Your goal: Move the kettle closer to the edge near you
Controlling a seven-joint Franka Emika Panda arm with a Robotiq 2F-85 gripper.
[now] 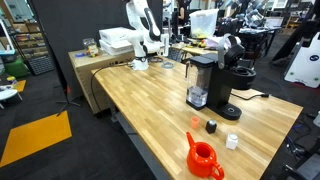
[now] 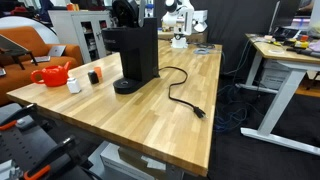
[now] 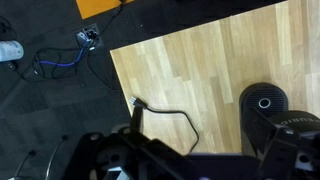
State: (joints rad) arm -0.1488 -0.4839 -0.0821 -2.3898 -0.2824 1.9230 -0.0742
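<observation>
The small orange-red kettle [image 1: 204,158] stands near a corner of the light-wood tabletop [image 1: 140,100], close to its rim [image 1: 262,170]. It also shows in an exterior view [image 2: 50,75] at the table's left side. The kettle is out of the wrist view. My arm [image 1: 143,28] is at the far end of the table, far from the kettle, also seen in an exterior view [image 2: 180,20]. My gripper [image 3: 205,152] hangs high above the table, its dark fingers spread apart and empty.
A black coffee machine [image 1: 206,80] stands mid-table between my arm and the kettle; its top shows in the wrist view [image 3: 268,100]. Its black cord [image 2: 180,92] trails across the wood. A small black cap [image 1: 211,126] and a white cap [image 1: 232,141] sit beside the kettle.
</observation>
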